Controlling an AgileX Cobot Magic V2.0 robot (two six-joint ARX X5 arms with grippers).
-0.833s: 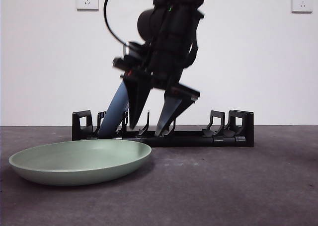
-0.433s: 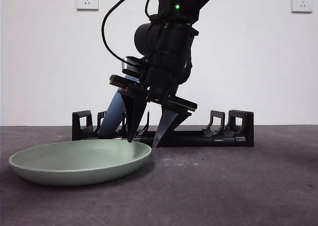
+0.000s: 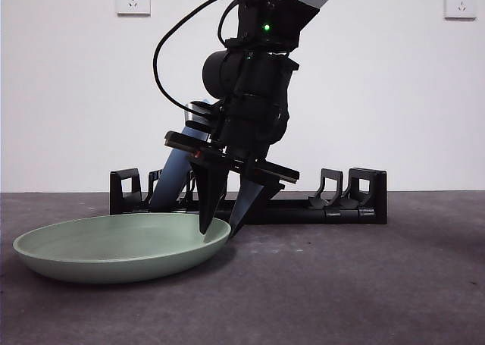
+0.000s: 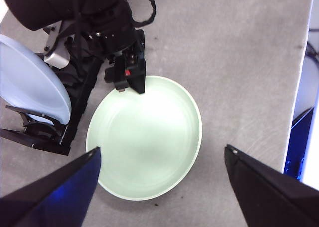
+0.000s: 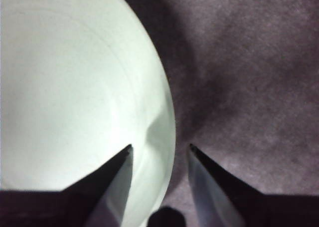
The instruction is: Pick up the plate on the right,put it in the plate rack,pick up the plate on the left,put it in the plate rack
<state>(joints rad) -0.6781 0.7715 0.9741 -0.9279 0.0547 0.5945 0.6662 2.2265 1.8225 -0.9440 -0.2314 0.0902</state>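
Right end effector [image 3: 220,230], jaws open, straddles the green plate's [image 3: 114,246] rim beside the plate rack [image 3: 318,208].

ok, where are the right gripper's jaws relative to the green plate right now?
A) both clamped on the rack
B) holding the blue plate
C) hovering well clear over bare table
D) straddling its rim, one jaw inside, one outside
D: the right wrist view shows the right gripper open, with one jaw over the green plate and the other over the table, the rim between them; the front view agrees.
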